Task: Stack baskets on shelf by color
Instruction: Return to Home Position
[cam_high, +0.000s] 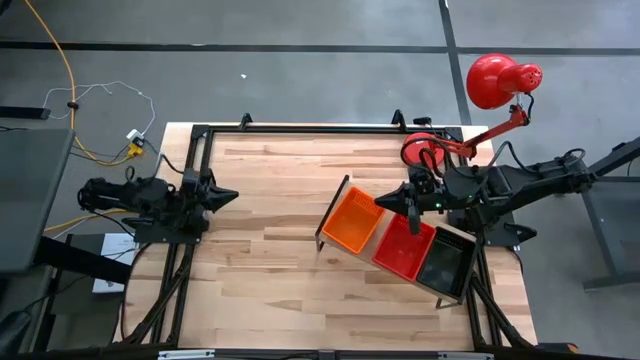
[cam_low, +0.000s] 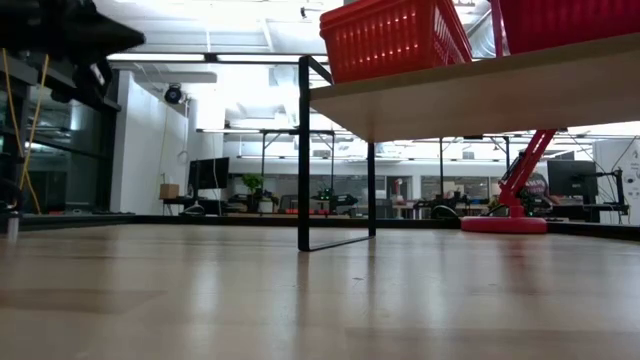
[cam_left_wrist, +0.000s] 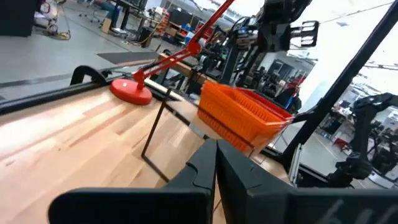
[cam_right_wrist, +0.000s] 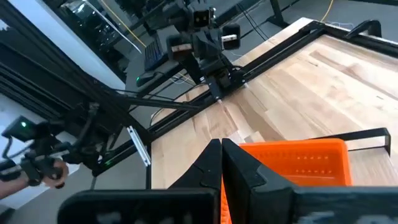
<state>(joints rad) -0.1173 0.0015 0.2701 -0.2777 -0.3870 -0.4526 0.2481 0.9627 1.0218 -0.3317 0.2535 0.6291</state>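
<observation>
The shelf (cam_high: 328, 222) is a pale board lying slantwise at the table's right, raised on a thin black bracket (cam_low: 303, 150). On it, in a row, sit an orange basket (cam_high: 355, 222), a red basket (cam_high: 405, 247) and a black basket (cam_high: 445, 263). My right gripper (cam_high: 385, 197) is shut and hovers above the far side of the orange basket (cam_right_wrist: 298, 163), touching nothing. My left gripper (cam_high: 232, 195) is shut with nothing in it, drawn back at the table's left edge and pointing level toward the shelf. The orange basket (cam_left_wrist: 242, 112) shows ahead of it.
A red desk lamp (cam_high: 490, 80) stands on its round base (cam_high: 425, 152) at the far right corner, just behind my right arm. Bare wooden tabletop (cam_high: 270, 250) stretches between the left arm and the shelf. Black frame rails (cam_high: 300, 128) border the table.
</observation>
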